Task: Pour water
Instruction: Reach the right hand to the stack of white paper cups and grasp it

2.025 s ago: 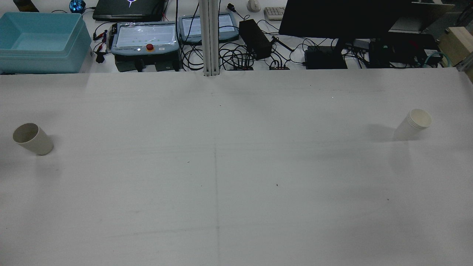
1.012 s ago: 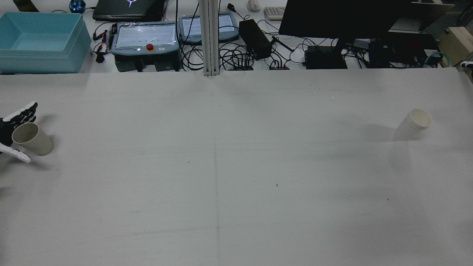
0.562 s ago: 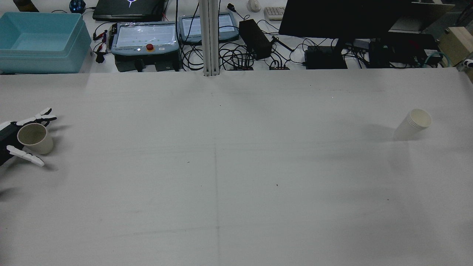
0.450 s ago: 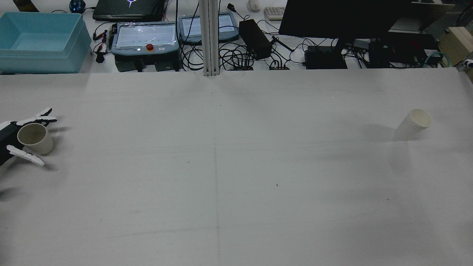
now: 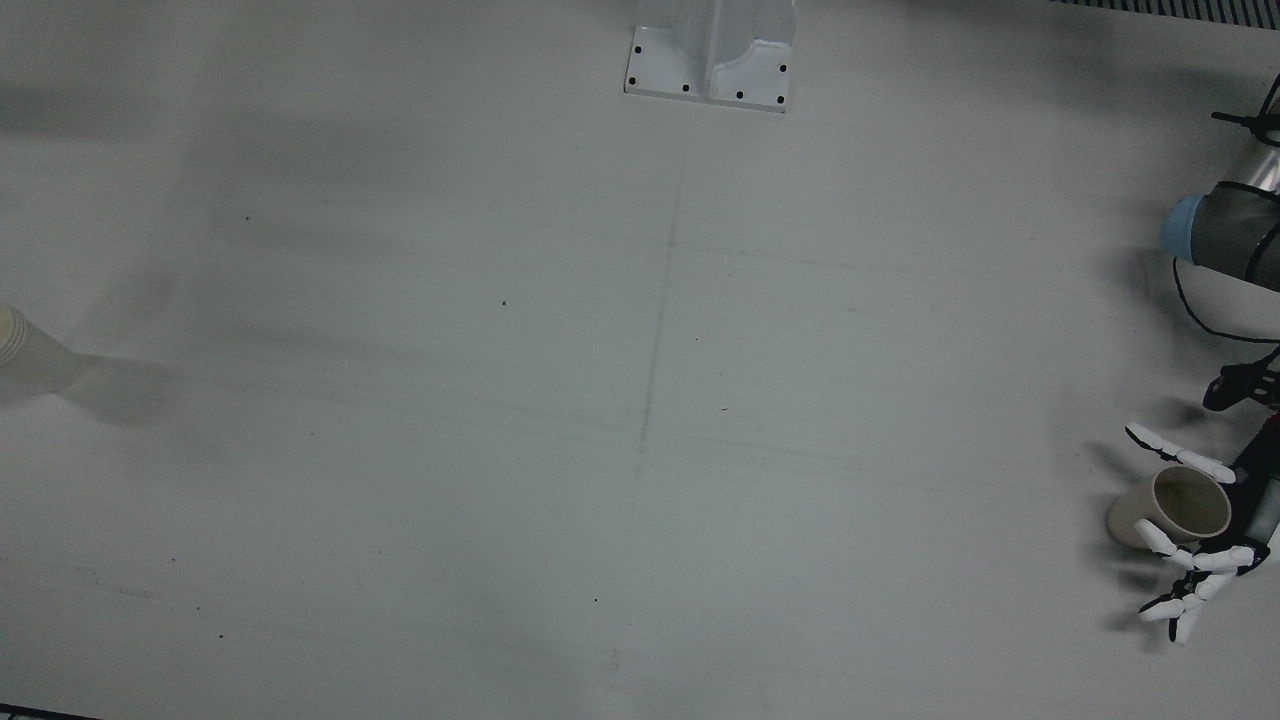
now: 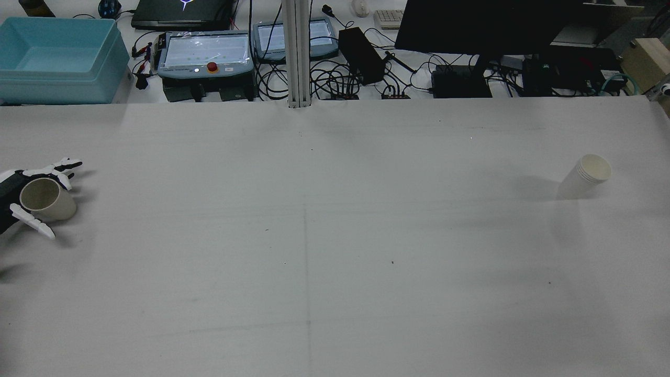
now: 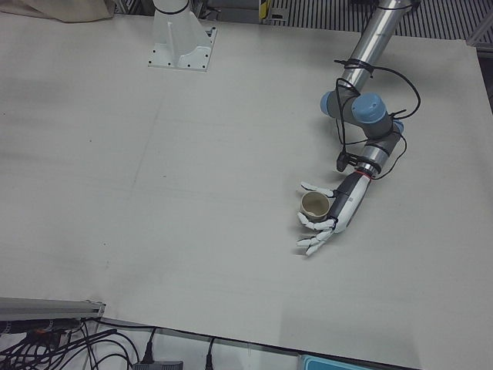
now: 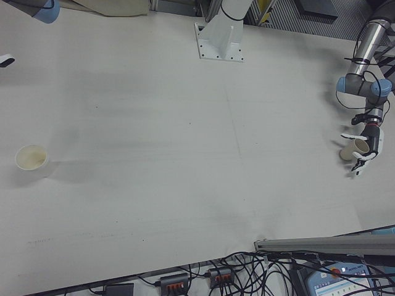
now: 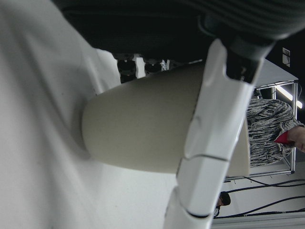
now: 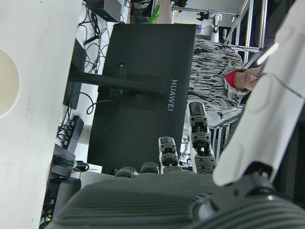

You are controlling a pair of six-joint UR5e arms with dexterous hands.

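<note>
A beige paper cup (image 6: 48, 200) stands at the table's far left in the rear view. My left hand (image 6: 8, 196) is around it, fingers (image 6: 57, 168) behind it and thumb in front, spread and not closed on it. The cup (image 5: 1170, 508) and the hand (image 5: 1248, 495) also show in the front view, and the hand shows in the left-front view (image 7: 340, 208). In the left hand view one finger (image 9: 209, 143) lies across the cup (image 9: 143, 129). A stack of white cups (image 6: 586, 180) stands at the far right. My right hand (image 10: 157, 200) is over the table's right part, open and empty.
A blue bin (image 6: 57, 57), control boxes, cables and a black monitor (image 6: 487, 26) lie beyond the table's far edge. The arm pedestal's base plate (image 5: 708, 60) stands at mid table on the robot's side. The left arm (image 7: 362, 116) reaches in from that side.
My left hand came in from the left edge and spread around the beige cup. The cup shifted a little and leans slightly. The stack of white cups has not moved.
</note>
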